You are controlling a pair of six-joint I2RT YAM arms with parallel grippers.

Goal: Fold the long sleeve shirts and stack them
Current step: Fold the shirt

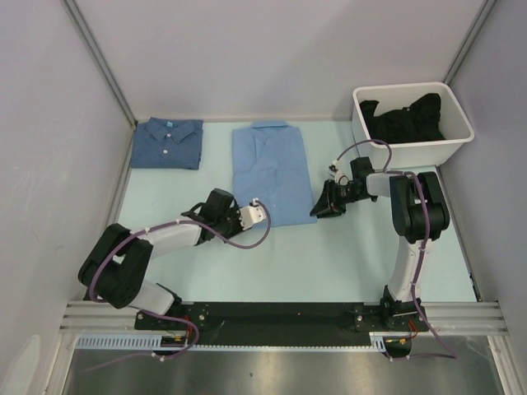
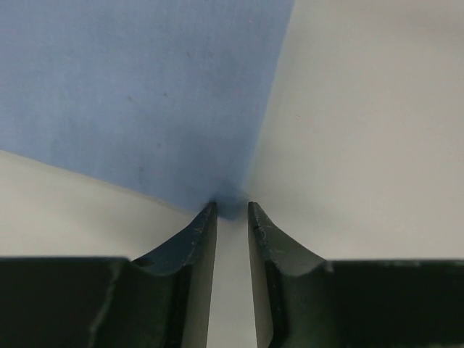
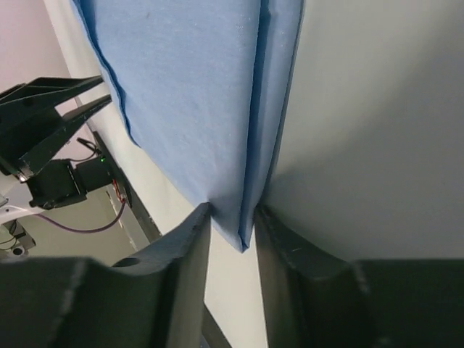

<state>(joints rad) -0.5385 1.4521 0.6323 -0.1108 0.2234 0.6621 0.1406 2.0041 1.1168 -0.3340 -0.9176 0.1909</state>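
Note:
The light sky-blue shirt [image 1: 272, 169] lies folded into a long strip in the middle of the table. My left gripper [image 1: 237, 216] is at its near left corner; the left wrist view shows the jaws [image 2: 232, 210] nearly closed with that corner [image 2: 230, 197] at the tips, not yet pinched. My right gripper [image 1: 318, 210] is at the near right corner; the right wrist view shows the jaws [image 3: 232, 217] closing on the layered corner [image 3: 243, 232]. The darker denim-blue shirt [image 1: 169, 141] lies folded at the far left, turquoise label up.
A white bin [image 1: 451, 140] holding dark garments [image 1: 403, 115] stands at the far right. Grey walls enclose the table on the left, back and right. My left arm shows in the right wrist view [image 3: 51, 123].

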